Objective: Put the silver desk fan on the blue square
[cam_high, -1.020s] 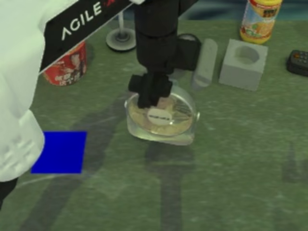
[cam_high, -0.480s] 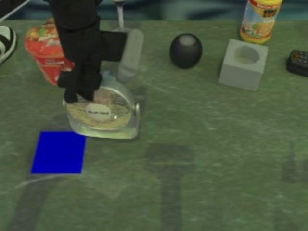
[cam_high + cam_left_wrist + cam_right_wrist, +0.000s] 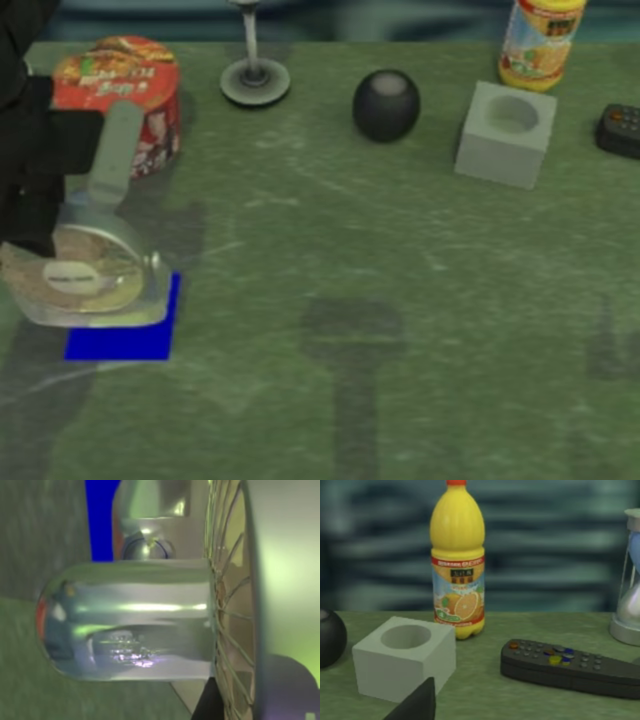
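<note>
Left gripper (image 3: 35,235) was at the worktop's (image 3: 400,330) far left edge, fingers clamped on the silver desk fan (image 3: 85,280). Fan sat over the blue square (image 3: 150,340), covering most of it; blue showed only along the near and right edges. Couldn't tell whether the fan touched the square or hung above it. Left wrist view showed the fan's shiny motor housing and wire grille close up. Right gripper was out of the top view; can't tell its fingers' state.
</note>
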